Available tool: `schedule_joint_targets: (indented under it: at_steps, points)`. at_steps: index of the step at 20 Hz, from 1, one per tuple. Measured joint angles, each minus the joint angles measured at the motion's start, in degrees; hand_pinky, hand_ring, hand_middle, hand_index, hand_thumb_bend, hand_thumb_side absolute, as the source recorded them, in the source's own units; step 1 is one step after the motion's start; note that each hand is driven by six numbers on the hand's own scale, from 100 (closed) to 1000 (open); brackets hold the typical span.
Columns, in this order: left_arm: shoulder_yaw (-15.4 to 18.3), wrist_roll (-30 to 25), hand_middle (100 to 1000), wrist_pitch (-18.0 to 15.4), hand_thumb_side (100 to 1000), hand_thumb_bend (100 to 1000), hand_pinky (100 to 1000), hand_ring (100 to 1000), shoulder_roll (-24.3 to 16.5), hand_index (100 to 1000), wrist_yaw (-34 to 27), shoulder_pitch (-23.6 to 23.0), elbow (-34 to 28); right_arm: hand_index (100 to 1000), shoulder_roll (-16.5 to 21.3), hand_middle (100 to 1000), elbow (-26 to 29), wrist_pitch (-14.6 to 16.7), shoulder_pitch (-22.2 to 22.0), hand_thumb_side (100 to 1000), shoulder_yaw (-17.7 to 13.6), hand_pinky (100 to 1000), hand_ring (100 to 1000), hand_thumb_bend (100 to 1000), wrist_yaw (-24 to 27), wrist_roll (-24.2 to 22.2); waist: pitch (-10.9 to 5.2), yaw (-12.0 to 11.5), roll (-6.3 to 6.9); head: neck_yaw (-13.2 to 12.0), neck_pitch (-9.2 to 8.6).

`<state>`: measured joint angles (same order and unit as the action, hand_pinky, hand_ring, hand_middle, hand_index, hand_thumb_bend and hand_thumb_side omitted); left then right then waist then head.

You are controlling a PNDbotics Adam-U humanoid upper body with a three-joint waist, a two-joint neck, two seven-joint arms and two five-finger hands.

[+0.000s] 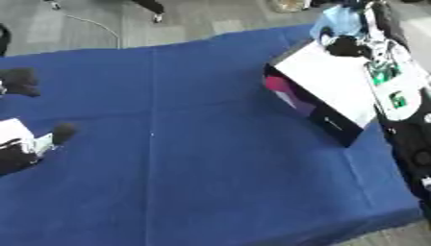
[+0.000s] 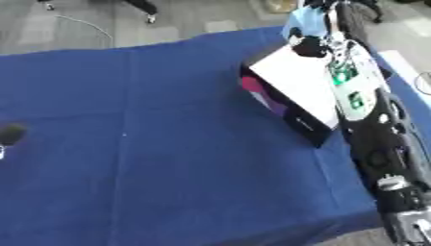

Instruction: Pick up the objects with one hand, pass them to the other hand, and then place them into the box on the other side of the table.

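My right arm reaches in from the lower right and runs up over the box (image 1: 324, 84), a black-sided carton with a white inside and a pink patch on its near wall. My right hand (image 1: 346, 46) hangs above the box's far end, curled on a light blue object (image 1: 336, 21) that sticks out beyond it. My left hand (image 1: 60, 130) shows at the left edge, dark fingers spread apart over the blue cloth and holding nothing. What the blue object is cannot be made out.
A blue cloth covers the table (image 1: 194, 158), with its right edge close beside the box. Grey floor with a cable (image 1: 93, 24) lies beyond the far edge.
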<state>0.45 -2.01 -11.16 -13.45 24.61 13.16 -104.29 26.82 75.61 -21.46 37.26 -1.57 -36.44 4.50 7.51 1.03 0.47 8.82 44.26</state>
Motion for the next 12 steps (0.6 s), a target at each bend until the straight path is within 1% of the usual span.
schedule_joint_targets:
  at_steps: [1,3,4,5,6,7,8,9,12]
  points:
    - [-0.02,-0.13,631,-0.08,601,823,845,606,0.01,794,-0.10,0.00,-0.01,754,0.55,384,-1.47,0.39,0.11,281,0.48,739,672,100,0.54,-0.29,0.00,-0.05,0.00,0.00,0.00]
    - [-0.07,-0.38,632,-0.17,603,823,846,607,0.03,794,-0.27,0.00,-0.03,885,1.44,549,-4.45,1.54,0.22,434,1.61,772,759,100,1.34,-1.33,0.00,-0.19,0.00,0.02,0.00]
    - [-0.13,-0.50,632,-0.20,603,824,846,607,0.11,795,-0.36,0.00,-0.04,926,1.81,583,-5.95,2.30,0.35,479,2.31,780,777,100,1.56,-2.07,0.00,-0.31,0.00,0.07,0.00]
    - [-0.15,-0.63,633,-0.22,604,824,846,608,0.22,795,-0.40,0.00,-0.04,989,2.10,651,-7.48,3.12,0.54,561,2.97,794,808,163,1.71,-2.87,0.00,-0.37,0.00,0.13,0.00]
    - [-0.16,-0.72,634,-0.22,605,824,847,608,0.30,796,-0.42,0.00,-0.04,1000,2.32,696,-9.00,4.01,0.60,596,3.58,807,831,223,1.75,-3.76,0.00,-0.38,0.00,0.16,0.00]
    - [-0.17,-0.81,634,-0.26,605,824,847,608,0.41,796,-0.44,0.00,-0.05,1000,2.51,724,-10.55,4.90,0.66,616,4.06,814,847,250,1.70,-4.65,0.00,-0.38,0.00,0.18,0.00]
    - [-0.18,-0.91,636,-0.28,606,824,848,610,0.42,797,-0.46,0.00,-0.05,1000,2.70,781,-12.11,5.83,0.88,650,4.37,832,878,306,1.41,-5.58,0.00,-0.39,0.00,0.19,0.00]
    - [-0.19,-1.06,637,-0.27,607,824,848,610,0.42,797,-0.48,0.00,-0.07,1000,2.88,804,-13.68,6.77,1.30,663,4.56,839,889,325,0.90,-6.52,0.00,-0.40,0.00,0.20,0.00]
    - [-0.20,-1.55,638,-0.25,609,824,849,612,0.43,798,-0.50,0.00,-0.11,1000,3.35,904,-18.44,9.70,2.62,708,4.87,871,943,425,-1.41,-9.37,0.00,-0.46,-0.02,0.20,0.00]
